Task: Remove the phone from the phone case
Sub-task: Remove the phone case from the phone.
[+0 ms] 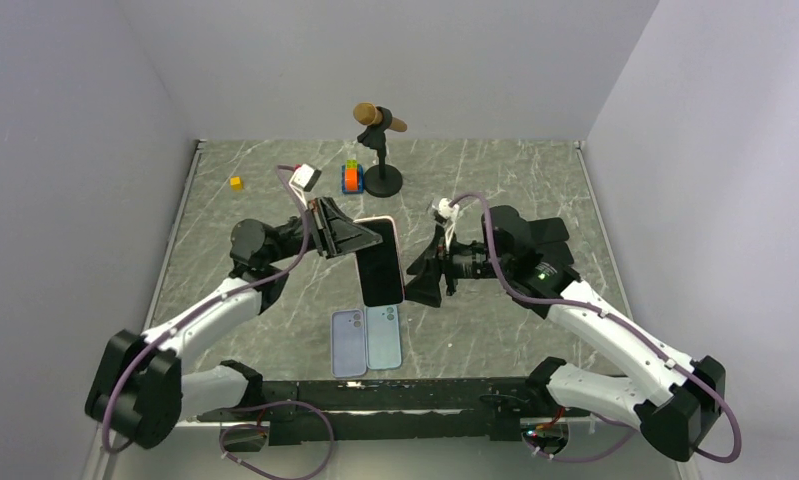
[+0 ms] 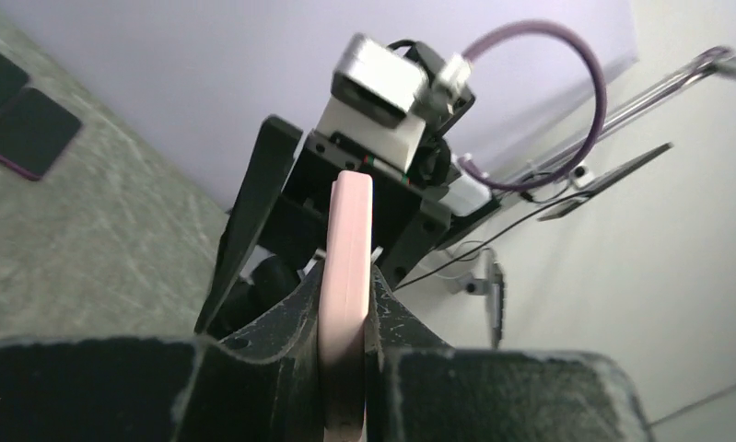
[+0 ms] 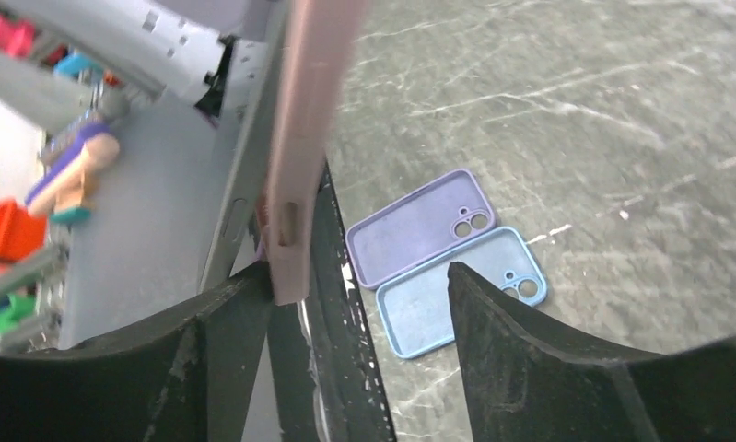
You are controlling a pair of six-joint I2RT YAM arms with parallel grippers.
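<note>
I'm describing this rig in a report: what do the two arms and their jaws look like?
Both the left arm and right arm have white link shells with black joints and bases. A purple cable loops along each. The jaws are black, wedge-shaped and scuffed. A green light glows on the right arm.

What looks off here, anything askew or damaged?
Nothing damaged or spilled. The phone, in its pink case, is held off the table by the left gripper; the right gripper has jaws open beside it. An empty purple case and blue case lie flat, side by side.
</note>
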